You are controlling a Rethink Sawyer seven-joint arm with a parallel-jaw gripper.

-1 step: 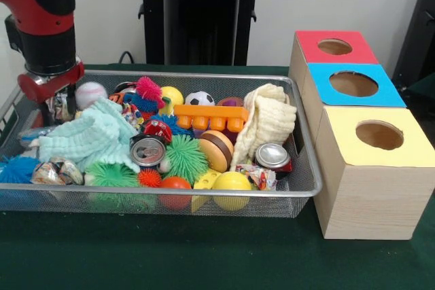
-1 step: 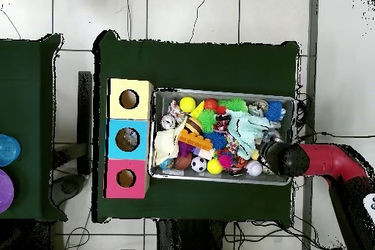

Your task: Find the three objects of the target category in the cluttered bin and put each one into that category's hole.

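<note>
Green worktop (image 1: 170, 256) carries the cluttered mesh bin (image 1: 299, 191), the gripper (image 1: 58, 103) lowered into its corner, jaws' state untellable.

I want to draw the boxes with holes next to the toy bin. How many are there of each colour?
Red box: 1
Blue box: 1
Yellow box: 1
Total: 3

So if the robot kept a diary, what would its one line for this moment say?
arm: low over left end of mesh bin | gripper: hidden among toys | boxes: red, blue, yellow hole | something pale seen in blue one
</note>
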